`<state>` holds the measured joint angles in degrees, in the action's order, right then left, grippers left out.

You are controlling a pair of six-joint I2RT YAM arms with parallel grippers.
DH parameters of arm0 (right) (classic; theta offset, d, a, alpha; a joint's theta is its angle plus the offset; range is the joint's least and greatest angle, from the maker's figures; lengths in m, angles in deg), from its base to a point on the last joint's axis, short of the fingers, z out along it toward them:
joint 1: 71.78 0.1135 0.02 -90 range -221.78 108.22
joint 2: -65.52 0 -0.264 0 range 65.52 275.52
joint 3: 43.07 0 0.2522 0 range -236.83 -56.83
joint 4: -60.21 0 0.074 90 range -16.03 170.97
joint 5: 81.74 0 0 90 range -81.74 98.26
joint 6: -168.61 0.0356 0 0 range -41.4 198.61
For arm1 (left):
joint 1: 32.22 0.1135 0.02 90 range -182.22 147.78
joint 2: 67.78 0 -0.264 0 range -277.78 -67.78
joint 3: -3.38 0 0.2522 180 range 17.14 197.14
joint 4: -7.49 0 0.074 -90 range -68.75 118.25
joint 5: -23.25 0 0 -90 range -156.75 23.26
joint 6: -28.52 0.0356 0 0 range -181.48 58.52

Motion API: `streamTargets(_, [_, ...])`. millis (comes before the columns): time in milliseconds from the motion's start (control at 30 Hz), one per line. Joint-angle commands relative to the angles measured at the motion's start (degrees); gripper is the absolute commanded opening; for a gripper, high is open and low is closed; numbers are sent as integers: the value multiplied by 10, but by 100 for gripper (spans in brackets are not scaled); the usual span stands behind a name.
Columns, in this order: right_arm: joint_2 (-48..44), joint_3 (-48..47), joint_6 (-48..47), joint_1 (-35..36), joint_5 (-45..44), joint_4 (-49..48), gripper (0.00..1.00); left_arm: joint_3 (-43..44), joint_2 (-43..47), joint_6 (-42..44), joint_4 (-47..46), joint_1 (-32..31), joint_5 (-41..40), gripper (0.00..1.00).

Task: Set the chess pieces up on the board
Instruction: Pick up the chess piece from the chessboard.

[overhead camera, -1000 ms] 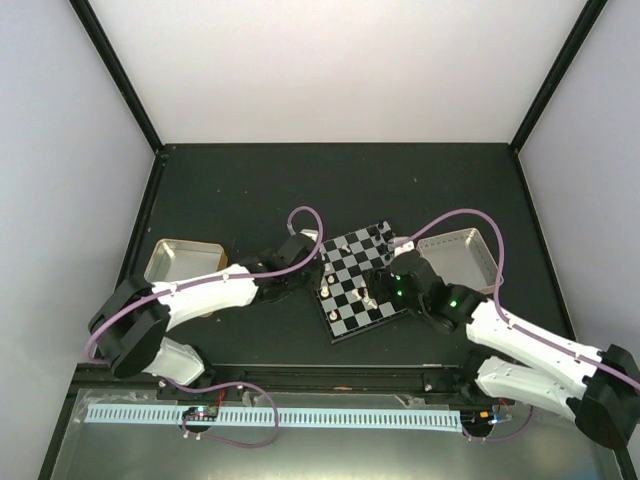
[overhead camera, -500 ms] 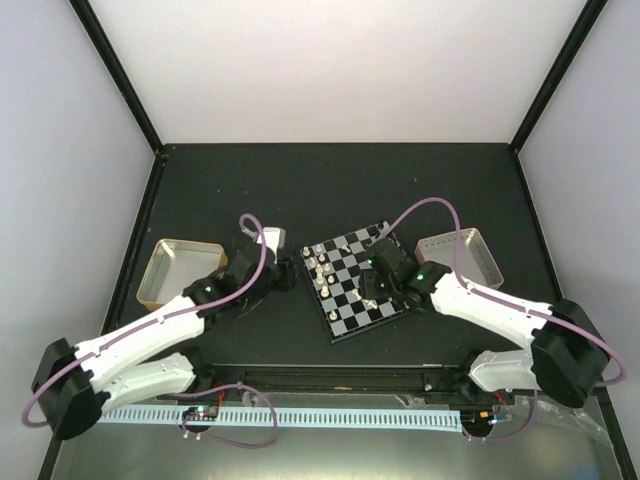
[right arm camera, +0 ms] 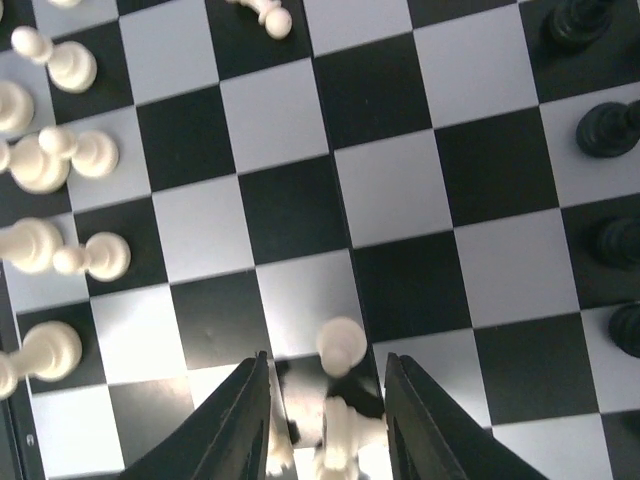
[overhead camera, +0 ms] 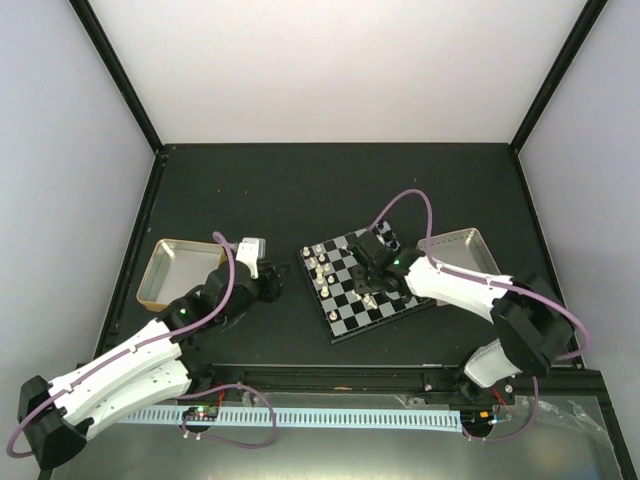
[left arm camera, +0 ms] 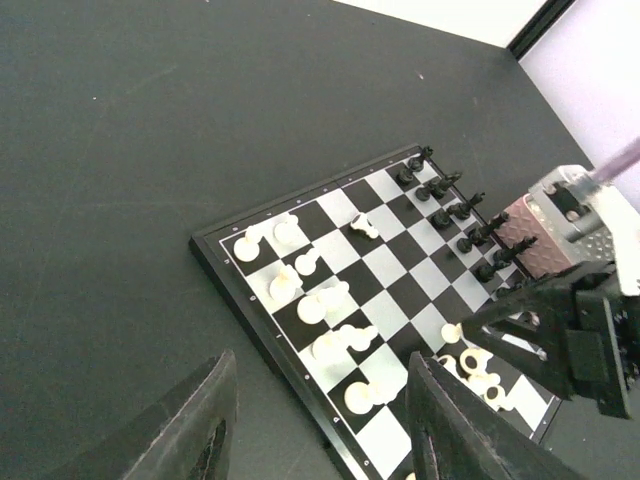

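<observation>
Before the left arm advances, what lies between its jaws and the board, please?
Bare black tabletop alone separates the jaws of the left gripper from the board, top view.

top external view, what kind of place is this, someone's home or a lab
Probably a lab robot test cell, not a home: a black table boxed in by plain white walls, a left arm and a right arm mounted at its near edge, a small chessboard set before them.
</observation>
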<state>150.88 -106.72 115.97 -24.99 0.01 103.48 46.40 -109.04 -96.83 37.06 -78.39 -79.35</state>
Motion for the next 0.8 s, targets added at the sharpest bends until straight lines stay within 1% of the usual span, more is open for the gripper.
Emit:
streamTargets(0, [37,-37,-5,-3,-39,6,32,1,14,11,18,5,-6,48])
streamTargets(67, [55,-47,-3,-4,-48,12,31,1,17,10,19,5,-5,48])
streamTargets(233, [77,-60,-1,-4,-47,19,22,0,21,9,23,6,-4,48])
streamTargets(467, [88,-65,7,-4,-40,33,21,1,26,12,28,6,-5,48])
streamTargets(667, [89,-69,-2,-3,-33,29,5,5,31,16,32,6,-7,48])
streamTargets(767, [75,-74,-9,0,-33,21,4,7,35,17,38,7,-12,48])
